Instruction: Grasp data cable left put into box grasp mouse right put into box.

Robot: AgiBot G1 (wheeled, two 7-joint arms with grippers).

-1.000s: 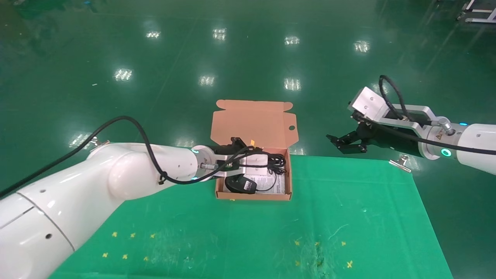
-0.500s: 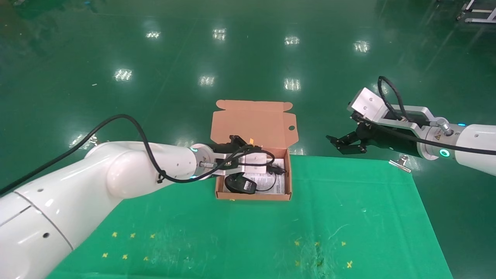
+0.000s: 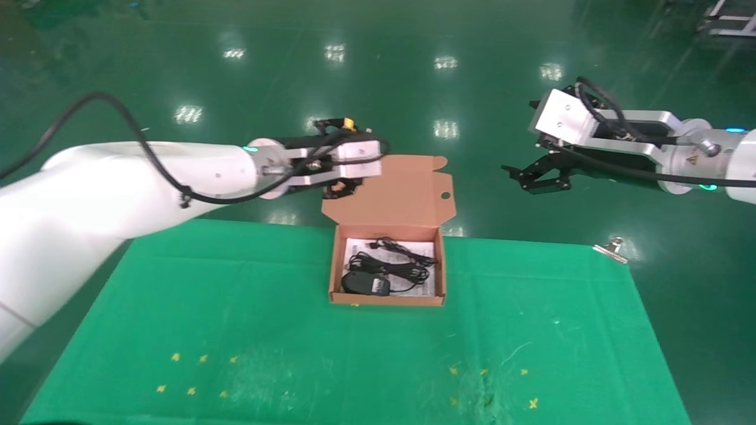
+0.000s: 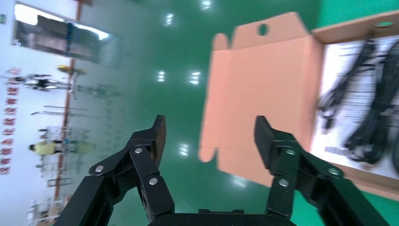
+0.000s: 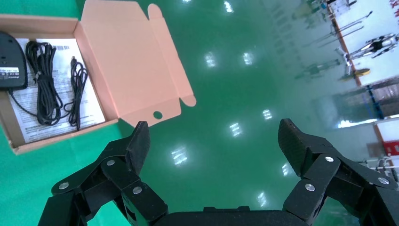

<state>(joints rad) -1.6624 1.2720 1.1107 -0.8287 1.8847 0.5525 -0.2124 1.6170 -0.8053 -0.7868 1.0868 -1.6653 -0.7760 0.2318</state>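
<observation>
Setting: glossy green factory floor with lamp reflections; green cloth (image 3: 366, 348) over the work table, scattered yellow cross marks, a metal clip (image 3: 612, 248) at its far right corner.

Box (image 3: 387, 300) — orange-brown carton near the cloth's far edge, lid thrown back and upright, one round hole in the tab. Below and just beyond the left gripper's reach line; well to the left of and below the right gripper.

Data cable (image 3: 394, 267) — black bundle lying inside the box on the white printed sheet (image 3: 390, 248), well below the left gripper, untouched by either tool.

Mouse (image 3: 366, 284) — black, oval, inside the box at its near left corner, cord running alongside the bundle; below and nearer than the left gripper.

Left gripper (image 4: 209, 136) — raised above the floor past the table's far edge, just beside the lid's upper left corner; fingers partly open, nothing between them.

Right gripper (image 5: 214, 143) — aloft to the right of the lid, well apart from the box; fingers spread wide, empty.

Step in hand, as judged: both items already lodged in the box; placing appears done, arms clear of the carton.

Next move, as judged — none on the items themselves; at most a retreat of both arms without brushing the upright lid.
</observation>
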